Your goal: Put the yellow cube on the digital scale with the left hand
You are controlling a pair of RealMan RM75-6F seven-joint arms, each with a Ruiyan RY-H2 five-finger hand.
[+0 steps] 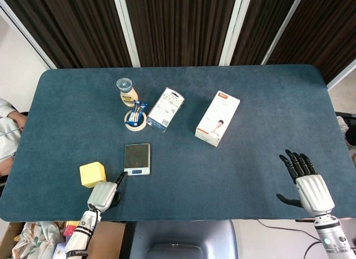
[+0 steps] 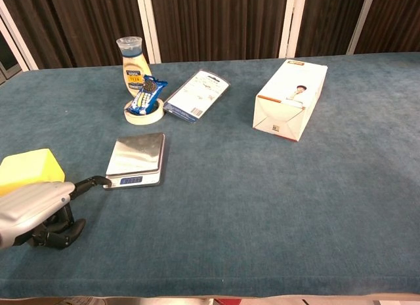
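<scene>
Head view: one blue worktop [image 1: 267,120] carrying one yellow cube [image 1: 92,174] near front-left corner, just left of one digital scale [image 1: 137,158]; cube untouched, not on scale. Left hand [image 1: 103,196] at front edge, just front-right of cube, holding nothing, one finger stretched to scale's front-left corner, touching or nearly so, other fingers curled under. Right hand [image 1: 303,179] near front-right corner, fingers spread apart, holding nothing. Toward back-left: one bottle [image 1: 127,91], one tape roll [image 1: 135,121] with one blue packet [image 1: 137,112] lying on it, one flat blister pack [image 1: 166,108] just right of roll. One white box [image 1: 217,118] mid-worktop, lying flat. Chest view: same single yellow cube [image 2: 29,170] at left edge of worktop [image 2: 275,206], partly behind left hand [image 2: 36,210]; extended fingertip [image 2: 104,181] at front-left corner of digital scale [image 2: 135,160], display lit blue. One bottle [image 2: 133,66], one tape roll [image 2: 145,111], one blue packet [image 2: 146,94], one blister pack [image 2: 195,96], one white box [image 2: 291,100]. Right hand out of this view.
</scene>
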